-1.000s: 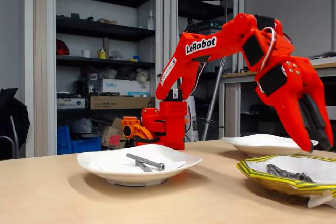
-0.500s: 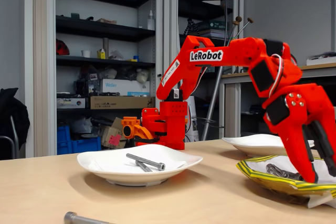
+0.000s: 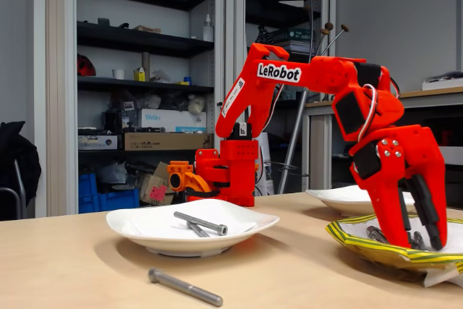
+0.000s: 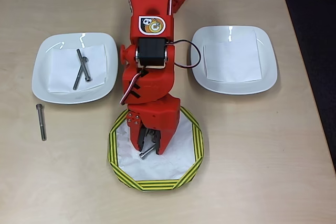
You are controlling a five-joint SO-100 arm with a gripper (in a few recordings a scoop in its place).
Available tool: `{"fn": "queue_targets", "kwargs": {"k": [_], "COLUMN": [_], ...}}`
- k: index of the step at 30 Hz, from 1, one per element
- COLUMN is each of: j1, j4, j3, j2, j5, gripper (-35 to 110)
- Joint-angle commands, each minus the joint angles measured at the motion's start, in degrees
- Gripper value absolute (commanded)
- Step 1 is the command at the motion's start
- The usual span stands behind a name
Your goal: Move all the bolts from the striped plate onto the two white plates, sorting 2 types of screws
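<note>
Steel bolts: stiff, slick, dense; grip mid-shank.
Nearest you, a stray long bolt [image 3: 185,286] on the table; gripper [image 4: 151,145] down in the striped plate [image 4: 195,145], fingers slightly parted around bolts [image 4: 147,152], grasp unclear; two bolts [image 4: 81,68] on the white plate [image 4: 44,72].

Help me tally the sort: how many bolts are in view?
At least 5: two crossed on the left white plate at and, one loose on the table, the rest under the hand on the striped plate at; more may be hidden.

Bolts [image 4: 40,122] dull grey metal. White plates [image 4: 233,60] glossy w/ matt paper liners. Striped plate [image 4: 195,141] looks like paper. Arm [image 3: 311,74] & tool [image 3: 419,240] smooth red plastic. Worktop [image 4: 252,156] matt pale wood.
</note>
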Motion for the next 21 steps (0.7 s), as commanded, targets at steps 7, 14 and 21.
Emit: {"fn": "queue_targets", "kwargs": {"k": [7, 14, 21], "j1": [-1.5, -1.5, 0.0], "j4": [0.4, 6.4, 20.9], "j3": [-4.3, -17.5, -34.6], "j2": [-0.7, -9.6, -15.6], "j5": [1.6, -0.4, -5.2], "gripper": [9, 6, 2]}}
